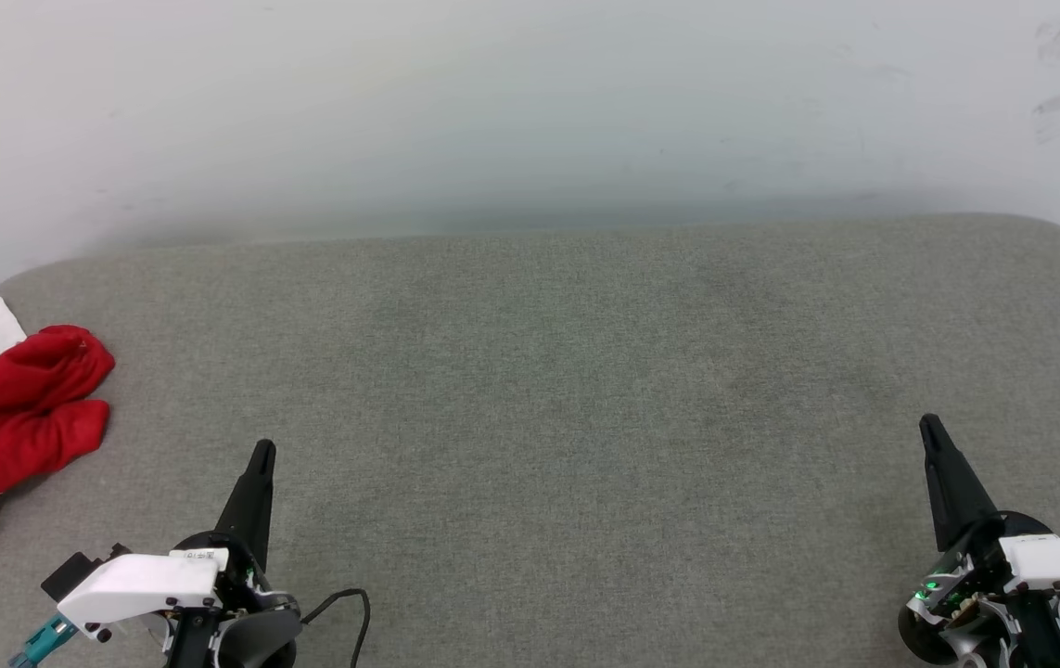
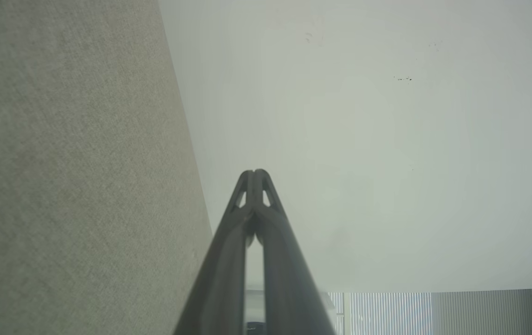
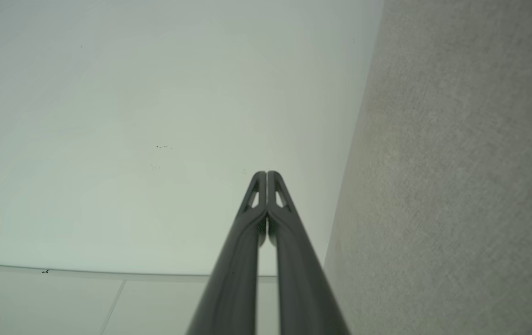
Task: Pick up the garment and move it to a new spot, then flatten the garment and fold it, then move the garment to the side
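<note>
The garment [image 1: 6,417], red with a white sleeve showing, lies crumpled at the far left edge of the grey padded table [image 1: 585,371] in the head view, partly cut off by the frame. My left gripper [image 1: 262,450] rests shut at the lower left, to the right of the garment and apart from it. Over at the lower right, my right gripper [image 1: 930,427] is shut and empty. In the left wrist view the left gripper [image 2: 255,173] has its tips pressed together with nothing held. The right gripper [image 3: 266,174] looks the same in the right wrist view.
A pale wall [image 1: 530,111] rises directly behind the table's far edge. The table's back corners are rounded. A black cable [image 1: 349,608] loops beside my left wrist near the front edge.
</note>
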